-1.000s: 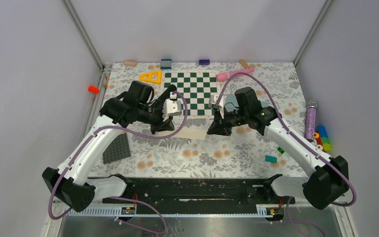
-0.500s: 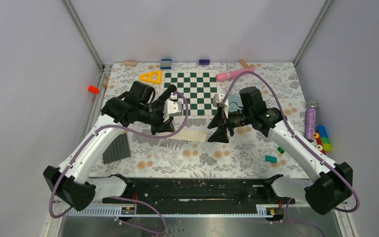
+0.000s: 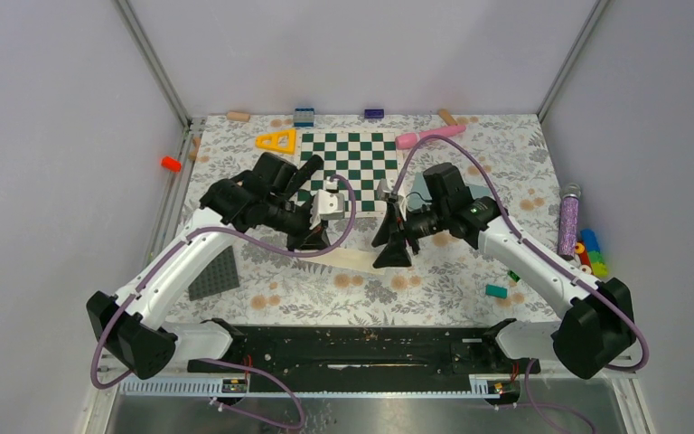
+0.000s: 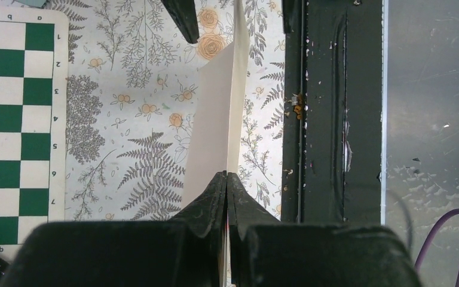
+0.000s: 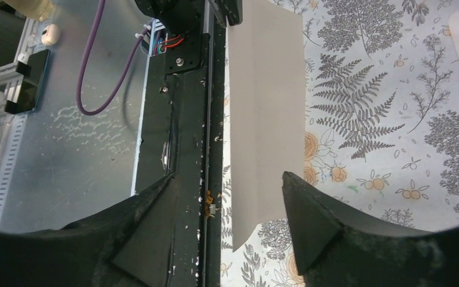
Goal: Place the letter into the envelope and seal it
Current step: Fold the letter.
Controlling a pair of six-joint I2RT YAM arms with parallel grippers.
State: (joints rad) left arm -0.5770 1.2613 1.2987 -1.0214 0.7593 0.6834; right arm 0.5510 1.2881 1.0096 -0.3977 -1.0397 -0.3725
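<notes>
The letter (image 3: pixel 354 258) is a cream sheet held on edge above the flowered table, between my two arms. My left gripper (image 3: pixel 314 237) is shut on one end of it; in the left wrist view the fingers (image 4: pixel 226 174) pinch the paper (image 4: pixel 215 119), which stretches away from them. My right gripper (image 3: pixel 390 244) is open at the other end. In the right wrist view the sheet (image 5: pixel 266 119) ends in the gap between the spread fingers (image 5: pixel 227 174), touching neither. The teal envelope (image 3: pixel 479 192) lies under my right arm, mostly hidden.
The green-white chessboard (image 3: pixel 348 167) lies behind the grippers. A dark studded baseplate (image 3: pixel 214 271) sits front left. A yellow triangle (image 3: pixel 277 140), a pink marker (image 3: pixel 429 136), a purple glitter tube (image 3: pixel 568 220) and coloured blocks (image 3: pixel 589 253) lie around the edges. The black base rail (image 3: pixel 361 348) runs along the near edge.
My right gripper has opened and let go of the letter's end. Both grippers have shifted slightly toward the near edge, the left one carrying the letter with it.
</notes>
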